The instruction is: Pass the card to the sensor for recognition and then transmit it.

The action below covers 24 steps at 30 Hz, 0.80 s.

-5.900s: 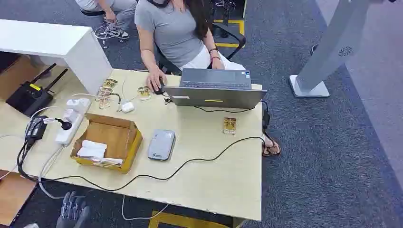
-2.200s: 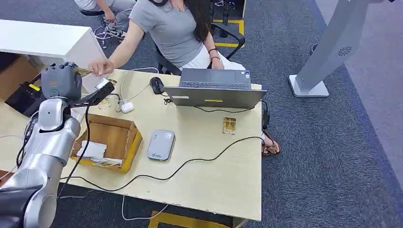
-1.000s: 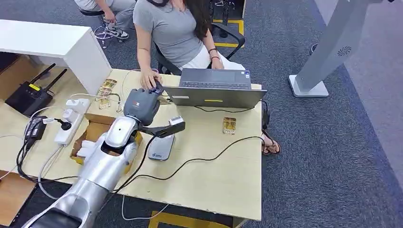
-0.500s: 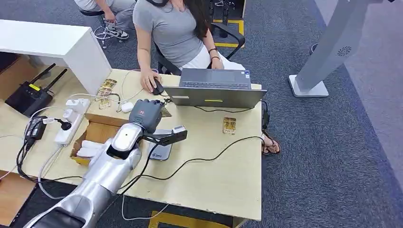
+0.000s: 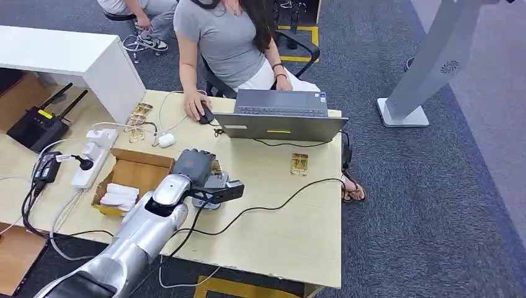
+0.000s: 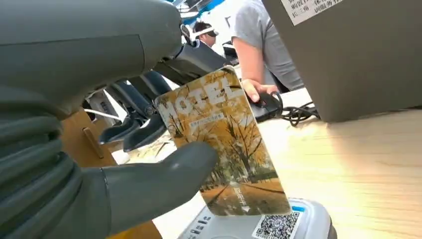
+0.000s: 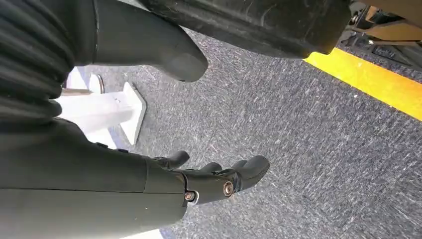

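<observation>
My left hand [image 5: 193,166] hangs over the table's middle and holds a yellow hotel card [image 5: 215,167] just above the grey sensor [image 5: 214,184], which the hand partly hides. In the left wrist view the card [image 6: 224,144], printed with autumn trees, is pinched between the thumb [image 6: 149,184] and the fingers, its lower edge close over the sensor [image 6: 263,226] with a QR label. I cannot tell whether card and sensor touch. My right hand [image 7: 214,179] hangs beside my body above the carpet, fingers apart and holding nothing.
An open cardboard box [image 5: 139,180] stands left of the sensor. A laptop [image 5: 282,115] and a person's hand on a mouse [image 5: 201,112] are at the far edge. A black cable [image 5: 273,198] crosses the table. A power strip [image 5: 93,158] and router [image 5: 40,127] lie at the left.
My left hand has come nearer to me and lower with the card, from near the mouse to just over the sensor. The person's hand stays on the mouse.
</observation>
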Tool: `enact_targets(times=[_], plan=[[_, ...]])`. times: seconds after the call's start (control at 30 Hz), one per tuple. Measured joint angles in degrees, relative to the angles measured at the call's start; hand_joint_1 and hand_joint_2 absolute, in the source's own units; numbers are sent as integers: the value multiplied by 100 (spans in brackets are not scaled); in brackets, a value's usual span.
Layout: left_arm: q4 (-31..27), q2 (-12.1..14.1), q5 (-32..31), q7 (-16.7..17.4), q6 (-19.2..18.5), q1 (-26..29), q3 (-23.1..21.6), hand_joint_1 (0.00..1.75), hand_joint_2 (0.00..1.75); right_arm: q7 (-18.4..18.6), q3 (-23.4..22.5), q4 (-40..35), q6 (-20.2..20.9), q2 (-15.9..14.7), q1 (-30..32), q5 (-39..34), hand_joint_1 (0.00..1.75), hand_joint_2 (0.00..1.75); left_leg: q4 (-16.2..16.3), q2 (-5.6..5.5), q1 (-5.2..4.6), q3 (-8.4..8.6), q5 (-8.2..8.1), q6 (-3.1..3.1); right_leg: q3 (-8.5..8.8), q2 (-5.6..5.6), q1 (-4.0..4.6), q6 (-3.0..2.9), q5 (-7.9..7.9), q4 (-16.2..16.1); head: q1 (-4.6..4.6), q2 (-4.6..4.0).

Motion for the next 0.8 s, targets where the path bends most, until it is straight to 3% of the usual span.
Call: enact_targets(times=[0.27,0.47,0.6,0.8], plan=[[90,-18,44,66,-13,-38,0,175,175,0,-35,-2,-4,9,0,13,0,175,0,-1,0,4,2,2,5,-1,0,0,1,0,2,0],[103,17,-2,433,600,-163,0,175,175,-28,-63,-2,-4,9,2,39,0,175,1,-3,2,0,7,1,1,-1,2,-3,7,1,2,0],[6,291,-296,796,1246,-714,81,175,175,-66,-77,-2,7,9,3,118,0,175,-1,3,4,-1,9,-2,0,3,5,-6,10,4,2,0],[52,728,-717,988,1497,-1490,463,175,175,-11,-77,0,35,9,1,201,0,175,-2,0,8,-1,13,-6,-3,0,7,-10,11,6,2,0]])
